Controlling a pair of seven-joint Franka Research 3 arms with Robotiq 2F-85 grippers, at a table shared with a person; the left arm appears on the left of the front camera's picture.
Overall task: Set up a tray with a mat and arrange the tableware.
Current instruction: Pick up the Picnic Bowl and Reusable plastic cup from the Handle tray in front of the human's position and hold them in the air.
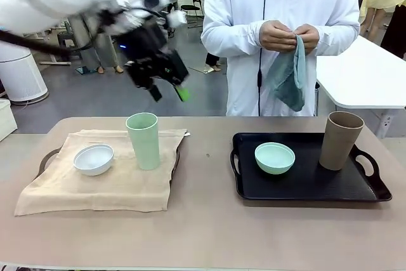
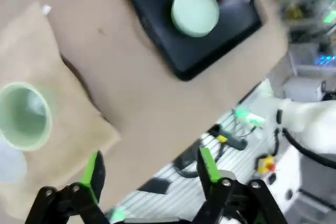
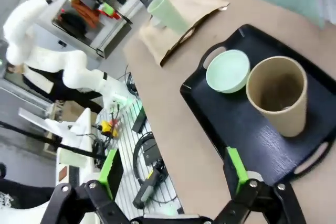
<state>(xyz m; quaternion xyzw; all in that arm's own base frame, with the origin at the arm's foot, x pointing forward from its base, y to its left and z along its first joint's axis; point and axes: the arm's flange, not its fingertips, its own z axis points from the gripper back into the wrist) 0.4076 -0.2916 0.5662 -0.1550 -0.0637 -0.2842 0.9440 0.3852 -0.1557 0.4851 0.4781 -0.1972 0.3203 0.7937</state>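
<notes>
Tableware: two pairs, left and right on the table [image 1: 209, 233]. Left pair: small white bowl [image 1: 94, 158] and tall pale-green cup [image 1: 143, 139], both upright on a beige mat [image 1: 95, 191], bowl left of cup, apart. Under the mat, a dark tray handle [image 1: 45, 158] peeking out at the left edge. Right pair: small mint-green bowl [image 1: 275, 157] and tall brown cup [image 1: 340, 139] on a bare black tray [image 1: 304, 185], bowl toward the left, cup upright toward the far right corner. Left gripper [image 1: 169, 93]: raised in the air above the far edge of the mat, just right of the pale-green cup, jaws wide apart, nothing between the green pads. Right gripper [image 3: 173, 161]: seen from its own wrist, jaws spread wide, empty, looking down on the black tray. Far side: a person's hands [image 1: 288, 35] holding a teal cloth [image 1: 290, 77] at chest height.
</notes>
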